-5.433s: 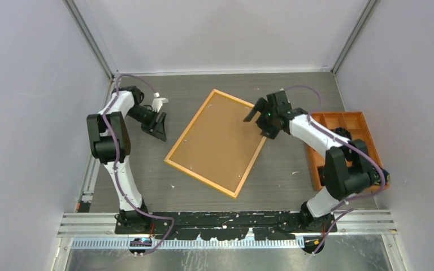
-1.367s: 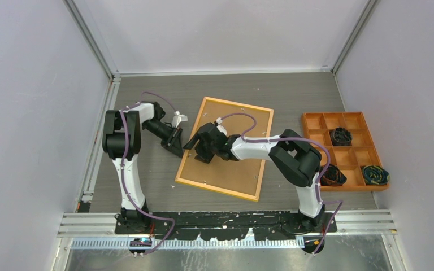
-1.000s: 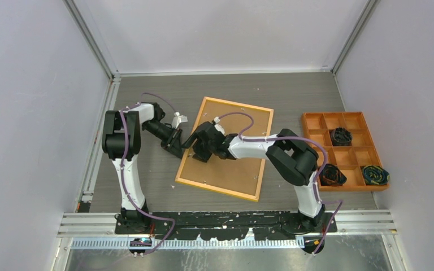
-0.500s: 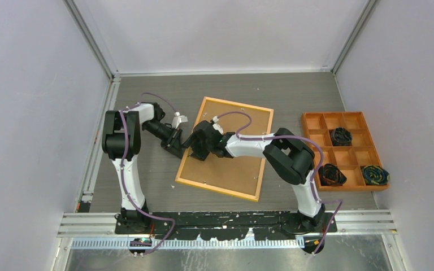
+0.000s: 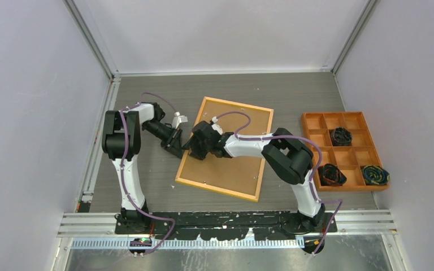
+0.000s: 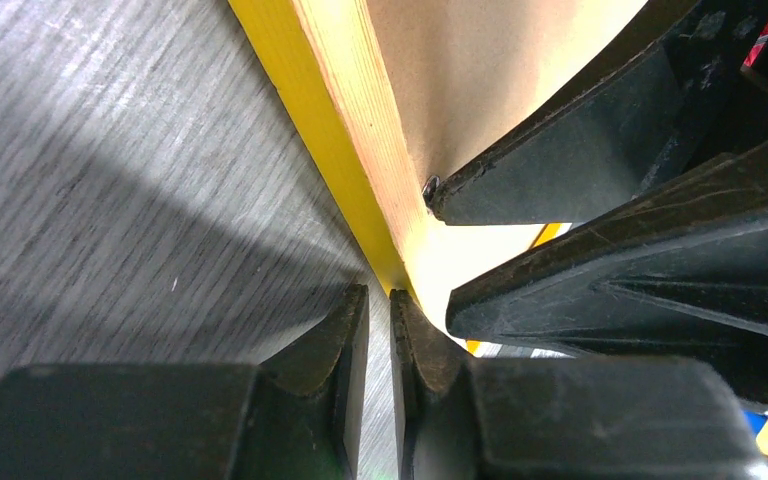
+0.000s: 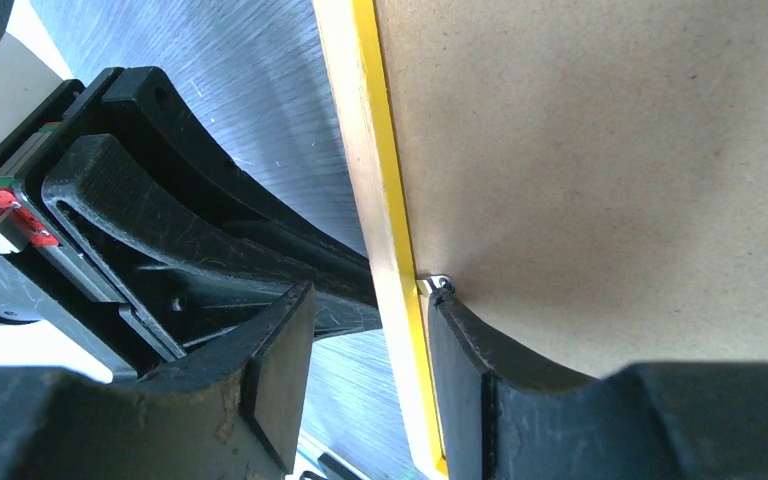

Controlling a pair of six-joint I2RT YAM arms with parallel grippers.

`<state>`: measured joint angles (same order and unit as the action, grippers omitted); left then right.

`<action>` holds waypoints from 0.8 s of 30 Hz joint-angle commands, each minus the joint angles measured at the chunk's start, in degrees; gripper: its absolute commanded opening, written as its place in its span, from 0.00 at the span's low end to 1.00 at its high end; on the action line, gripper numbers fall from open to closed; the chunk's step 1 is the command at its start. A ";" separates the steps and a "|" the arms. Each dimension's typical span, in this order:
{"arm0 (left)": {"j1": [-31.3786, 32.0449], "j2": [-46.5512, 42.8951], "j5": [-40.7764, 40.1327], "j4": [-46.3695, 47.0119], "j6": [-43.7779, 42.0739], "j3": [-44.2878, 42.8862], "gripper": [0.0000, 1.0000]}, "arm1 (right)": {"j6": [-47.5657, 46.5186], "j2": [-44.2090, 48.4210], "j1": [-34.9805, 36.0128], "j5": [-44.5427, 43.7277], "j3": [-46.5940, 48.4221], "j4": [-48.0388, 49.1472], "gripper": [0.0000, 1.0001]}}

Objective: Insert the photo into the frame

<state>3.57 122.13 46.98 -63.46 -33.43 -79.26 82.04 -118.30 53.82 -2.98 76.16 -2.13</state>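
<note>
The frame (image 5: 231,169) is laid back-up at the middle of the bench (image 5: 294,99), with its tan wood rim and brown board (image 7: 610,150) showing. Well to its right an orange tray (image 5: 307,147) is seen. At the frame's left edge, the left gripper (image 6: 380,300) is held low against the rim, its fingers (image 6: 345,330) closed almost together. The right gripper (image 7: 372,300) is set astride that rim with its fingers apart: 1 on the board by a metal tab (image 7: 438,285), 1 outside over the bench.
</note>
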 commanded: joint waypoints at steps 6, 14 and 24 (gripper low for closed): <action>0.21 -1.76 -0.49 0.88 -1.84 0.91 0.17 | -1.59 -2.05 -0.43 -4.44 2.30 1.90 0.44; 0.34 -1.53 -0.31 1.06 -1.91 1.21 0.17 | -2.60 -2.63 -0.68 -4.91 2.30 1.93 0.33; 0.61 -1.35 -0.31 1.14 -2.58 1.63 0.17 | -3.75 -3.86 -1.03 -4.99 3.04 3.48 0.27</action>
<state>3.25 121.97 46.81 -63.44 -33.91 -79.02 79.20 -119.28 53.49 -3.42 77.19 -3.99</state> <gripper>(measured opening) 0.170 0.277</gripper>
